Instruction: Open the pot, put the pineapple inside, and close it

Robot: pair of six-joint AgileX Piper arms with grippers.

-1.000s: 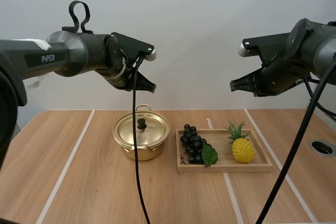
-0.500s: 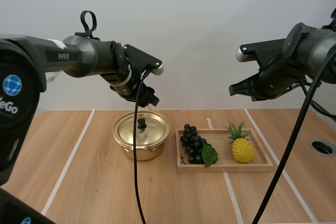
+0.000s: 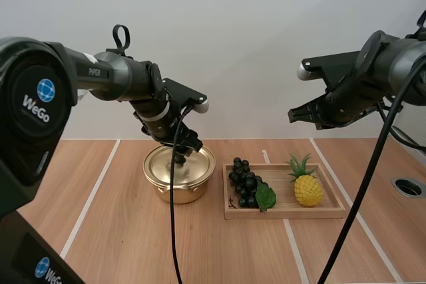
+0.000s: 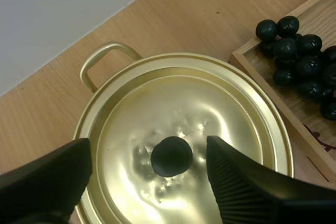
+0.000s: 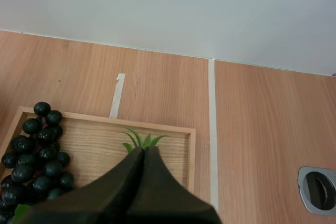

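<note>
Over pot (image 3: 178, 174), left end effector (image 4: 148, 148) spread wide astride lid knob (image 4: 171, 156); right end effector (image 5: 143, 153) closed above pineapple (image 3: 307, 187)

Pot (image 3: 178, 191): small, round, shiny gold metal. It sits upright on table (image 3: 113, 231), left of ctr, just left of wooden tray (image 3: 286, 213). Lid (image 4: 231, 124) is on, closed, level in the rim; same gold, shallow dish shape w/ black ball knob (image 4: 171, 156) at ctr. Loop handle (image 4: 106, 57) is on far side. Pineapple (image 3: 307, 189): small, yellow body w/ green leaf crown pointing far. It's in right part of tray, well apart from pot.
</note>
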